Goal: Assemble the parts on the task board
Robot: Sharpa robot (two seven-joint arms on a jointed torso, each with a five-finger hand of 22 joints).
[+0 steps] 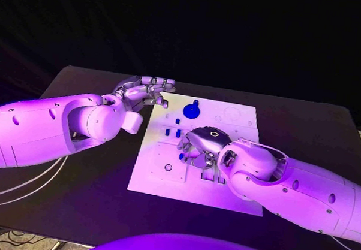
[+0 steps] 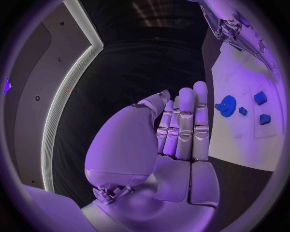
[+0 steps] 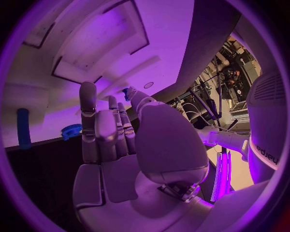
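Right hand sits low over the middle of the task board, fingers pointing down at the plate, its white forearm covering the board's near right corner. From the right wrist view its fingers are partly curled, one bent in toward the palm, and nothing shows in the palm, but whether a fingertip is pinching a small part underneath I cannot tell. Just beyond those fingertips a blue toothed gear and a long blue peg lie by the board's edge.

Over on the other side, the left hand hovers off the board's far left corner, above the black worktop, released, fingers stretched out side by side with nothing in them. Ahead of that hand, on the board, a round blue gear lies flat, with small blue blocks just past it. In the head view, the gear lies between the two hands, clear of both.
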